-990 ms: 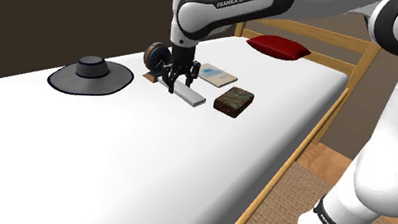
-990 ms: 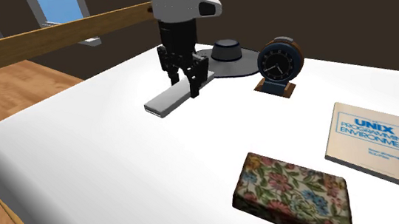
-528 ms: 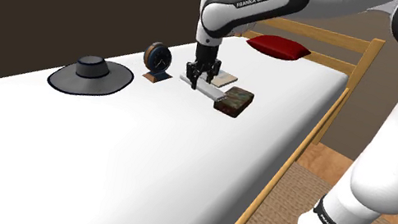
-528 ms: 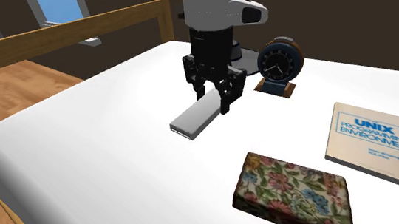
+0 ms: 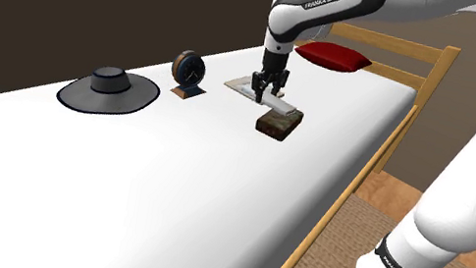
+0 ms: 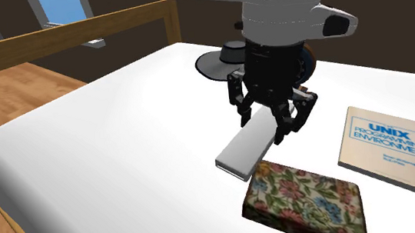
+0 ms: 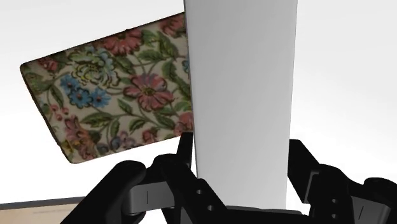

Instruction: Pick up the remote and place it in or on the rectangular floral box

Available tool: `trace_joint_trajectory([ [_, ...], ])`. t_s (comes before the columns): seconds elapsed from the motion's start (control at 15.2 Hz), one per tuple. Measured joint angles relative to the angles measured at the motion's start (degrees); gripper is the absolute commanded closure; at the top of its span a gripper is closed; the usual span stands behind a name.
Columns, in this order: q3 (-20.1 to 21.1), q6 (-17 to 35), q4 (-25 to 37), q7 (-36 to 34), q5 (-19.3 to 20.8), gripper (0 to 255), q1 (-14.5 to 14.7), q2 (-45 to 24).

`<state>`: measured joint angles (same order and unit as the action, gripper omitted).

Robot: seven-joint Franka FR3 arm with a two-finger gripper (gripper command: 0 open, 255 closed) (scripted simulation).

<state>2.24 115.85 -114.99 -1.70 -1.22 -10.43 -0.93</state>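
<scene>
White remote [image 6: 246,150] is clamped in the gripper [image 6: 265,128], hanging over the edge of the box [image 6: 302,200]; a moment ago it hung nearer the clock [image 5: 188,70].

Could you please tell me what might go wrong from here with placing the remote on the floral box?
1. The flat pale grey remote hangs over just one end of the rectangular floral box; released here, it would probably tip off onto the white bed.
2. The black gripper clasps the remote near its middle, so the end sticking out might strike the box's edge on the way down.
</scene>
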Motion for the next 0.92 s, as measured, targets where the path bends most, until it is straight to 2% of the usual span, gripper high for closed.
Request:
trace_joint_trajectory([
  [0.46, -4.5, 0.0, -0.6, 9.1, -0.1, 255, -4.5, 0.4],
  [0.92, -4.9, 4.7, -3.6, 10.2, -0.2, 255, -5.0, -1.3],
])
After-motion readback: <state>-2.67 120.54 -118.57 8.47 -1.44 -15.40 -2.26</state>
